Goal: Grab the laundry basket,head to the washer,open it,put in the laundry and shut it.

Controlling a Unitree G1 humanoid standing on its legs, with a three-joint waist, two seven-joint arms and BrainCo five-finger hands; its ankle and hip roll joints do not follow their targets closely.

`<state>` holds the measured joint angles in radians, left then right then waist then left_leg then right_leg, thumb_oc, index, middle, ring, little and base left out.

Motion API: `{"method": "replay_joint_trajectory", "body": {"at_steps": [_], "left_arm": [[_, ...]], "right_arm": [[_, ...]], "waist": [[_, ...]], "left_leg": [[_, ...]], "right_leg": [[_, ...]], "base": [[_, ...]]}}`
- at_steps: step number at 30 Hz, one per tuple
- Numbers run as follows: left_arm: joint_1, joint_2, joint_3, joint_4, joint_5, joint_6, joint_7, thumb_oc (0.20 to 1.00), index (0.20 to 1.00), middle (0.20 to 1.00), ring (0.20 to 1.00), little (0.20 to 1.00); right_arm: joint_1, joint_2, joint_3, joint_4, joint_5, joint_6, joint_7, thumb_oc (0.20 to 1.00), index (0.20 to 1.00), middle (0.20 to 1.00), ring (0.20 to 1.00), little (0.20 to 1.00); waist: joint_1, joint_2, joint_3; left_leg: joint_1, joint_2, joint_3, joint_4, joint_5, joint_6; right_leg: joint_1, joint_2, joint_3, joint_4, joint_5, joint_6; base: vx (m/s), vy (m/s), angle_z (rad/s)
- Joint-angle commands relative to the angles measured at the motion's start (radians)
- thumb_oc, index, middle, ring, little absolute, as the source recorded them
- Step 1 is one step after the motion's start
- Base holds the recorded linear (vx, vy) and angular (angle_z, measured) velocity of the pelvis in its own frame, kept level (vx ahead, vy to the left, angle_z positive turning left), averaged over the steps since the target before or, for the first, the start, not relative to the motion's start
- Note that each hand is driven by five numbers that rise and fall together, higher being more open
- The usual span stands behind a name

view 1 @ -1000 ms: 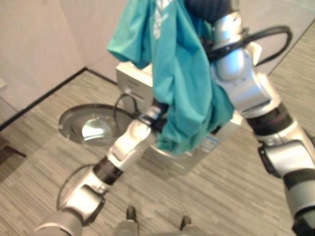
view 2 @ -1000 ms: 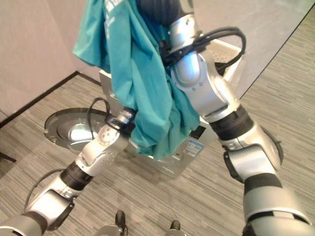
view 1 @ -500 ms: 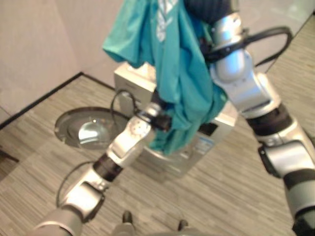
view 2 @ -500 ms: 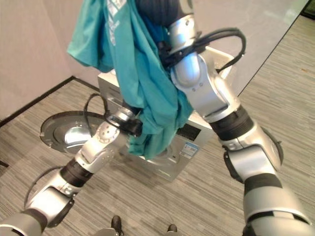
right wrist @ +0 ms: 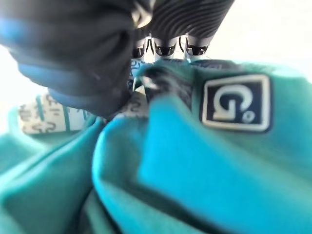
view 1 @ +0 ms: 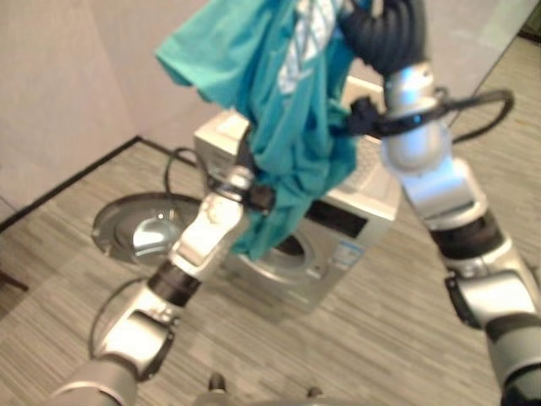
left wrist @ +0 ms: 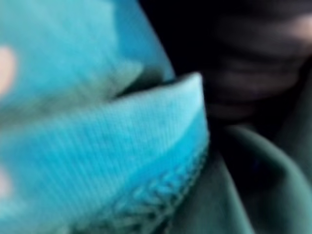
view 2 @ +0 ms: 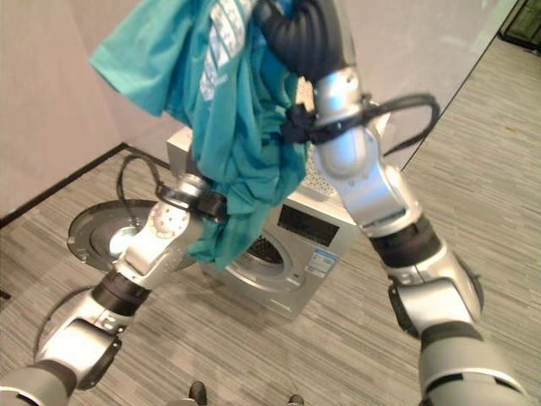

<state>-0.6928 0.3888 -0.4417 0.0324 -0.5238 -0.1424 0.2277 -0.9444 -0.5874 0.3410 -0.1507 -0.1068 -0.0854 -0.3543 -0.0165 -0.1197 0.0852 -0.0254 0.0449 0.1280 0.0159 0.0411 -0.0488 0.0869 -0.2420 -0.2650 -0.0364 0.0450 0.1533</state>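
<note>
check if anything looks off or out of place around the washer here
Nothing odd: the washer's round door is swung open beside the washer. The teal shirt hangs above the open drum.

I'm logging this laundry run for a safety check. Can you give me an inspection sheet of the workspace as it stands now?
Surface: grey striped floor; nothing seen lying loose on it.
Job's things: teal garment held up in the air above and in front of the washer; washer's round door swung open to the robot's left, drum opening partly behind the hanging cloth.
Clutter: nothing seen.
Hands: right hand raised high, fingers curled into the garment's top; left hand has just closed on the lower folds from the side.
Cables: nothing seen apart from the robot's own.
Surroundings: plain wall with dark baseboard behind the washer.
</note>
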Motion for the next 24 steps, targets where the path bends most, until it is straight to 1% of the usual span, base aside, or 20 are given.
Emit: {"method": "replay_joint_trajectory", "body": {"at_steps": [1,5,10,12,13,14,17,18,19,20,21,22,23,24], "left_arm": [[-0.062,0.007,0.073,0.056,0.073,-0.084,0.038,0.2,0.2,0.2,0.2,0.2],[-0.076,0.061,0.143,0.081,0.116,-0.095,0.083,0.2,0.2,0.2,0.2,0.2],[-0.043,0.114,0.249,0.063,0.15,-0.117,0.119,0.2,0.2,0.2,0.2,0.2],[-0.012,0.134,0.285,0.041,0.156,-0.125,0.117,0.2,0.2,0.2,0.2,0.2],[0.03,0.152,0.325,0.011,0.161,-0.129,0.112,0.2,0.2,0.2,0.2,0.2],[0.049,0.161,0.343,-0.004,0.168,-0.131,0.108,0.2,0.2,0.2,0.2,0.2],[0.08,0.168,0.362,-0.027,0.174,-0.131,0.103,0.2,0.2,0.2,0.2,0.2],[0.162,0.192,0.427,-0.08,0.189,-0.141,0.088,0.2,0.2,0.2,0.2,0.2],[0.171,0.19,0.427,-0.088,0.189,-0.138,0.087,0.2,0.2,0.2,0.2,0.2],[0.231,0.193,0.474,-0.116,0.195,-0.148,0.078,0.2,0.2,0.2,0.2,0.2],[0.241,0.189,0.475,-0.124,0.195,-0.147,0.076,0.2,0.2,0.2,0.2,0.2],[0.281,0.181,0.499,-0.144,0.194,-0.15,0.072,0.2,0.2,0.2,0.2,0.2],[0.366,0.157,0.551,-0.177,0.186,-0.155,0.062,0.2,0.2,0.2,0.2,0.2],[0.412,0.143,0.573,-0.198,0.182,-0.156,0.055,0.2,0.2,0.2,0.2,0.2]], "right_arm": [[0.02,0.021,-0.067,-0.02,0.052,-0.037,0.016,1.0,1.0,1.0,1.0,1.0],[0.127,0.045,-0.141,-0.087,0.031,-0.049,0.005,1.0,1.0,1.0,1.0,1.0],[0.303,0.056,-0.259,-0.177,-0.071,-0.054,-0.007,1.0,1.0,1.0,1.0,1.0],[0.378,0.057,-0.303,-0.198,-0.087,-0.056,-0.005,1.0,1.0,1.0,1.0,1.0],[0.457,0.064,-0.359,-0.211,-0.093,-0.058,-0.012,1.0,1.0,1.0,1.0,1.0],[0.49,0.062,-0.385,-0.214,-0.107,-0.055,-0.016,1.0,1.0,1.0,1.0,1.0],[0.535,0.06,-0.415,-0.229,-0.128,-0.052,-0.02,1.0,1.0,1.0,1.0,1.0],[0.646,0.045,-0.518,-0.238,-0.183,-0.046,-0.045,1.0,1.0,1.0,1.0,1.0],[0.657,0.047,-0.52,-0.245,-0.185,-0.046,-0.044,1.0,1.0,1.0,1.0,1.0],[0.728,0.041,-0.597,-0.237,-0.233,-0.034,-0.071,1.0,1.0,1.0,1.0,1.0],[0.738,0.042,-0.598,-0.242,-0.236,-0.034,-0.072,1.0,1.0,1.0,1.0,1.0],[0.78,0.037,-0.634,-0.236,-0.272,-0.022,-0.089,1.0,1.0,1.0,1.0,1.0],[0.869,0.053,-0.713,-0.197,-0.303,0.004,-0.124,1.0,1.0,1.0,1.0,1.0],[0.91,0.062,-0.744,-0.179,-0.311,0.013,-0.139,1.0,1.0,1.0,1.0,1.0]], "waist": [[0.01,0.024,-0.061],[0.003,0.037,-0.07],[-0.01,0.057,-0.082],[-0.014,0.063,-0.088],[-0.019,0.071,-0.09],[-0.02,0.075,-0.092],[-0.021,0.078,-0.097],[-0.029,0.086,-0.095],[-0.028,0.087,-0.1],[-0.035,0.09,-0.093],[-0.033,0.091,-0.097],[-0.036,0.092,-0.097],[-0.043,0.092,-0.091],[-0.045,0.092,-0.09]], "left_leg": [[0.041,0.015,-0.061,-0.014,-0.144,0.048],[0.047,0.017,-0.055,-0.017,-0.142,0.047],[0.057,0.018,-0.05,-0.024,-0.14,0.048],[0.061,0.017,-0.049,-0.025,-0.141,0.048],[0.063,0.017,-0.048,-0.025,-0.141,0.049],[0.064,0.017,-0.047,-0.025,-0.141,0.049],[0.066,0.017,-0.047,-0.024,-0.142,0.049],[0.065,0.017,-0.049,-0.021,-0.143,0.048],[0.065,0.017,-0.05,-0.02,-0.144,0.048],[0.065,0.019,-0.05,-0.021,-0.144,0.048],[0.066,0.019,-0.05,-0.021,-0.145,0.048],[0.066,0.019,-0.05,-0.021,-0.145,0.048],[0.066,0.02,-0.05,-0.02,-0.147,0.048],[0.066,0.021,-0.05,-0.02,-0.149,0.049]], "right_leg": [[-0.052,0.016,0.039,0.079,-0.075,-0.007],[-0.051,0.02,0.047,0.081,-0.08,-0.007],[-0.052,0.021,0.052,0.088,-0.083,-0.007],[-0.052,0.022,0.052,0.088,-0.084,-0.007],[-0.051,0.022,0.053,0.09,-0.086,-0.007],[-0.051,0.022,0.054,0.09,-0.086,-0.008],[-0.049,0.022,0.052,0.09,-0.087,-0.008],[-0.048,0.022,0.051,0.092,-0.09,-0.008],[-0.047,0.022,0.05,0.092,-0.09,-0.008],[-0.05,0.023,0.05,0.093,-0.091,-0.008],[-0.049,0.023,0.05,0.093,-0.092,-0.009],[-0.049,0.023,0.05,0.094,-0.092,-0.009],[-0.051,0.024,0.05,0.094,-0.093,-0.01],[-0.051,0.025,0.051,0.094,-0.093,-0.01]], "base": [[-0.01,0.006,-0.03],[0.0,0.003,-0.03],[0.01,0.002,-0.04],[0.0,0.003,-0.09],[0.01,0.004,-0.06],[0.01,0.006,-0.05],[0.0,0.0,-0.02],[0.0,0.0,0.0],[0.0,0.0,0.0],[0.0,0.0,0.0],[0.0,0.0,0.0],[0.0,0.0,0.0],[0.0,0.0,0.0],[0.0,0.0,0.0]]}}
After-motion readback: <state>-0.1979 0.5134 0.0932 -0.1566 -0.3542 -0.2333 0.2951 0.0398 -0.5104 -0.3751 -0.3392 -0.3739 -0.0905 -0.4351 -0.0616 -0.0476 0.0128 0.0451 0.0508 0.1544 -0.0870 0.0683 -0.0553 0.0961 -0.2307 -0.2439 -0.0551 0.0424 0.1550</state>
